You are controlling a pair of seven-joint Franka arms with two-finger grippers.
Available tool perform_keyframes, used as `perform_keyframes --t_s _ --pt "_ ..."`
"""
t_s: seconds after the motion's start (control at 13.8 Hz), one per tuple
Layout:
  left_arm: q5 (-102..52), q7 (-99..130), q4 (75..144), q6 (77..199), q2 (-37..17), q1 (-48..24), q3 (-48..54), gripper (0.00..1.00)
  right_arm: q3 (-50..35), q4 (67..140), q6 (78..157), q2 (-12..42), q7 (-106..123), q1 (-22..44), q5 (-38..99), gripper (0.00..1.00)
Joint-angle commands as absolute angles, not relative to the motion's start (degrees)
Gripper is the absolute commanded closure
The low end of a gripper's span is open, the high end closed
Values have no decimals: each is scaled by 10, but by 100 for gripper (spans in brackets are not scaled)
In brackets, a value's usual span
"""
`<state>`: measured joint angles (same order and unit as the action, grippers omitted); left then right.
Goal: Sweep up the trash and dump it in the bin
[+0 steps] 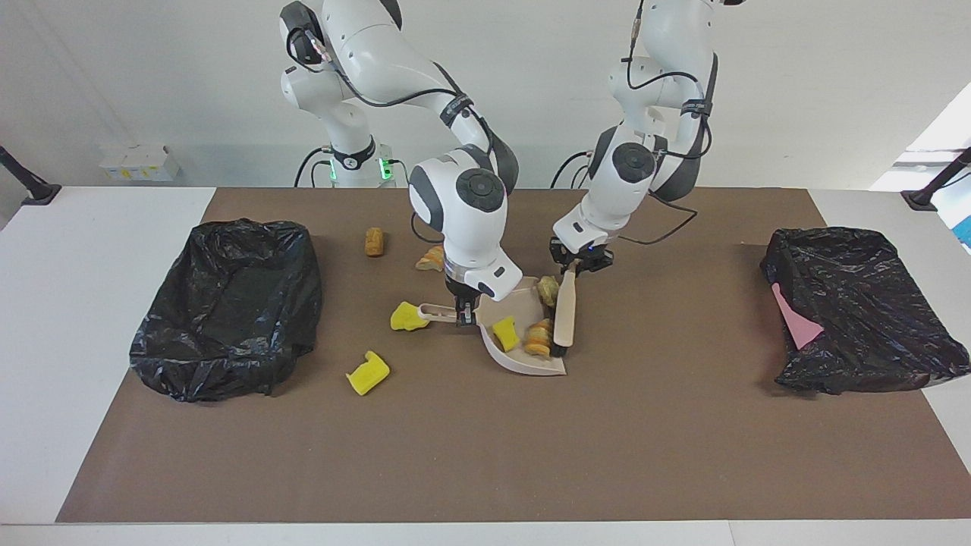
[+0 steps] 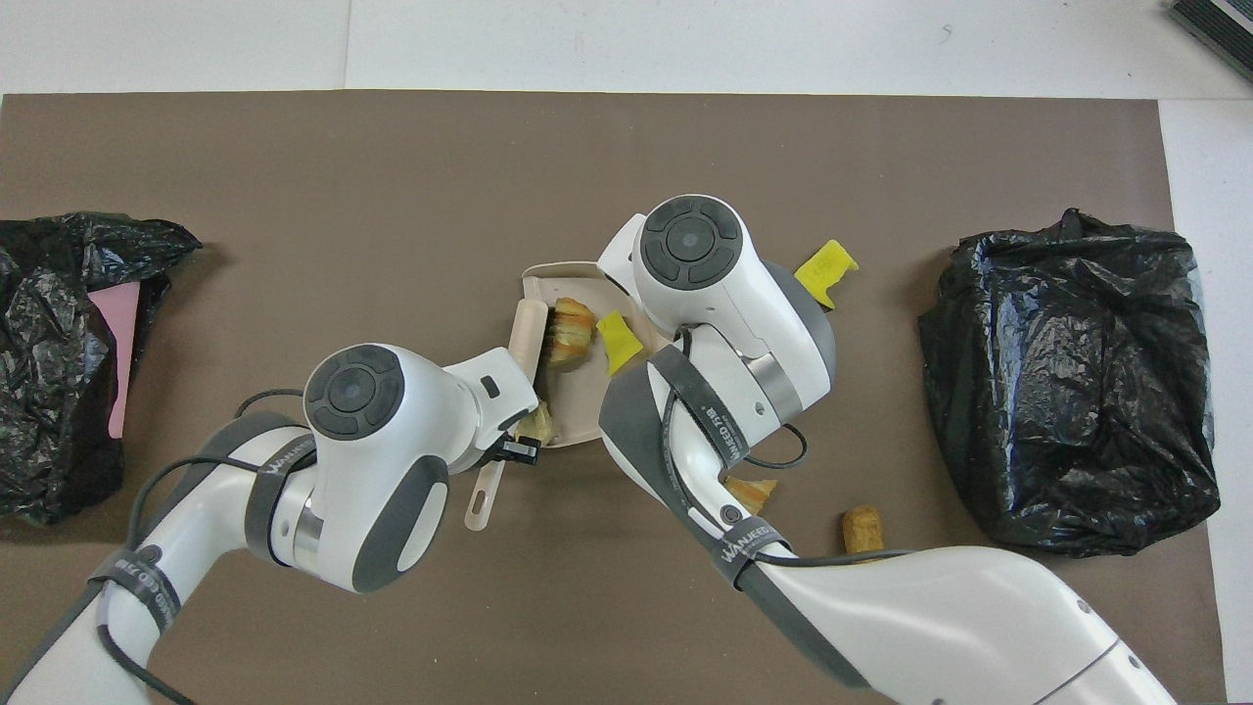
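Observation:
The beige dustpan (image 1: 531, 365) (image 2: 580, 397) lies mid-mat, my right gripper (image 1: 462, 312) shut on its handle. My left gripper (image 1: 579, 265) (image 2: 511, 451) is shut on the brush (image 1: 564, 315) (image 2: 526, 336), whose bristles rest at the pan's mouth. Three pieces of trash are in the pan: a yellow wedge (image 1: 504, 332) (image 2: 619, 341), a tan lump (image 1: 540, 339) (image 2: 571, 331) and a pale lump (image 1: 548, 288) (image 2: 536, 426). Loose trash lies toward the right arm's end: two yellow wedges (image 1: 408, 316) (image 1: 368, 372) and two tan lumps (image 1: 374, 241) (image 1: 430, 259). In the overhead view the right arm's wrist hides its gripper.
A black-bagged bin (image 1: 227, 303) (image 2: 1072, 382) stands at the right arm's end of the brown mat. Another black bag (image 1: 857, 311) (image 2: 49, 392) holding a flat pink sheet (image 1: 793, 318) (image 2: 113, 333) stands at the left arm's end.

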<state>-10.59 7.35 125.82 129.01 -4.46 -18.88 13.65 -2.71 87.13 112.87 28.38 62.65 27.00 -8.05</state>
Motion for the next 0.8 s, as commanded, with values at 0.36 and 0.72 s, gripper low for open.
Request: perform_keyframes --t_s 0.36,0.72 --pt "-120 155 1235 1282 1 -151 121 100 -33 873 1133 287 617 267 -91 100" --pt "-121 247 1265 1217 44 -114 121 100 -33 873 1133 287 624 267 -91 100"
